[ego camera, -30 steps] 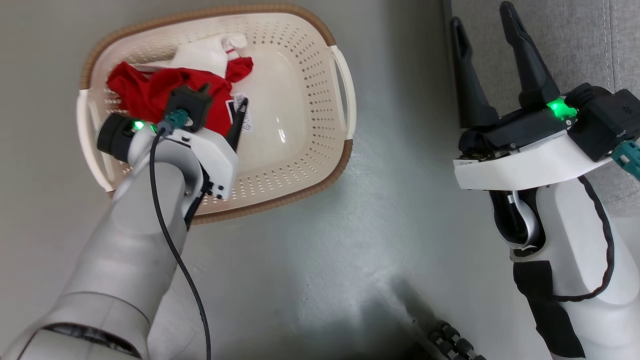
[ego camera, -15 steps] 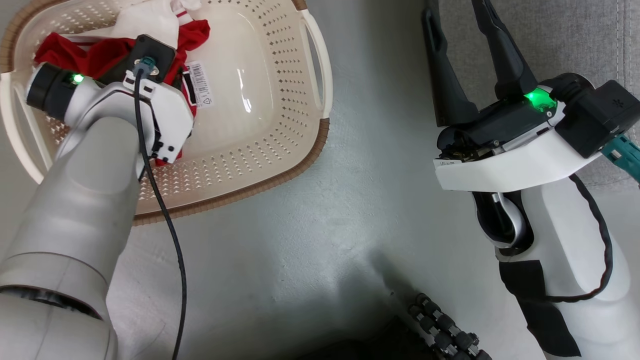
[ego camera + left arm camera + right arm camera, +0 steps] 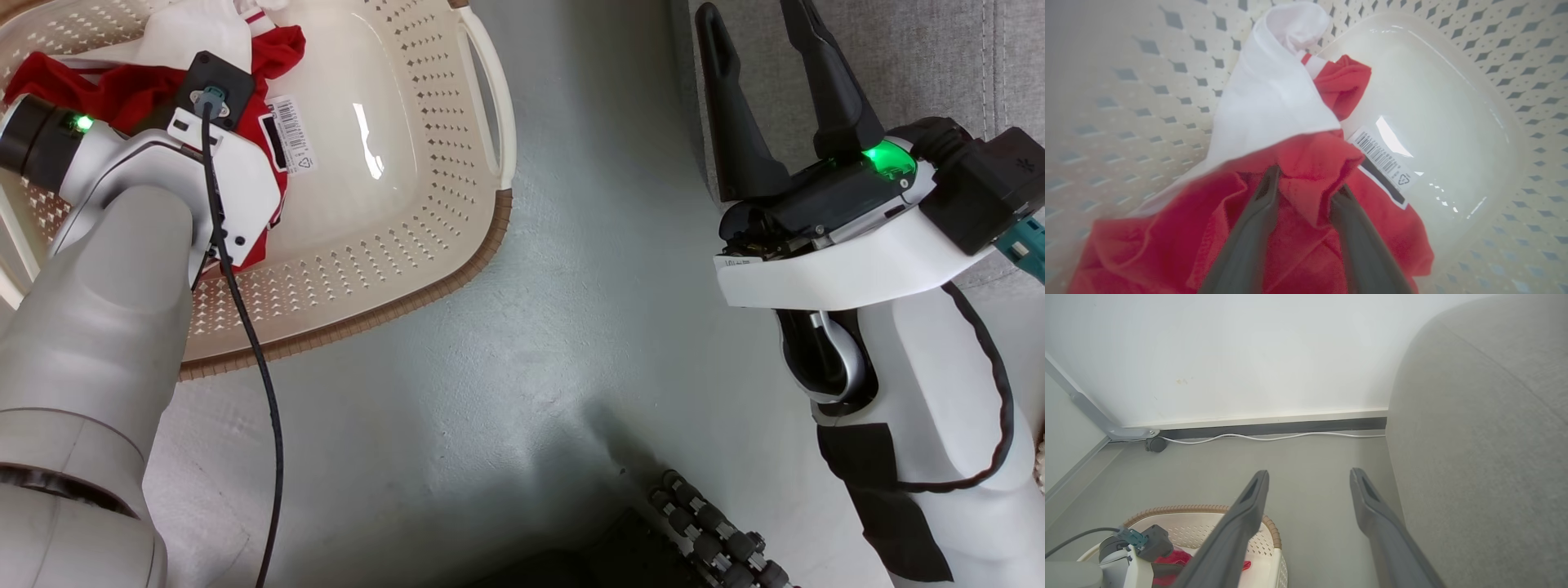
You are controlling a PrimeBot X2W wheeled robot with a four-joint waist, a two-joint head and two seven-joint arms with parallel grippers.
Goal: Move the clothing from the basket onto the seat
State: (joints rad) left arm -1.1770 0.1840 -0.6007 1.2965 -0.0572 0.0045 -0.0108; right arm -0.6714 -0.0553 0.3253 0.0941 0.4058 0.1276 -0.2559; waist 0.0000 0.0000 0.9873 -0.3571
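The clothing (image 3: 122, 86), red with a white part (image 3: 1269, 94), lies bunched in the left end of the cream perforated basket (image 3: 457, 269). My left gripper (image 3: 1308, 183) reaches down into the basket. Its two fingers are closing on a raised fold of the red fabric (image 3: 1306, 163), which covers their tips. A barcode sticker (image 3: 1380, 157) shows on the basket floor beside the garment. My right gripper (image 3: 749, 16) hangs open and holds nothing, just off the edge of the grey sofa (image 3: 939, 57). In the right wrist view the right gripper (image 3: 1309, 473) points over the floor between the basket (image 3: 1208, 508) and the sofa (image 3: 1486, 437).
Grey floor (image 3: 571, 286) separates the basket from the sofa. A white wall with a dark baseboard stands beyond, a white cable (image 3: 1274, 436) running along it and a caster (image 3: 1155, 445) at its left. A black ridged part of my base (image 3: 718, 531) shows at the bottom.
The head camera has shifted, so the basket now sits further left and up. My left gripper has sunk into the red clothing, its finger now hidden under the wrist. The right gripper stays open.
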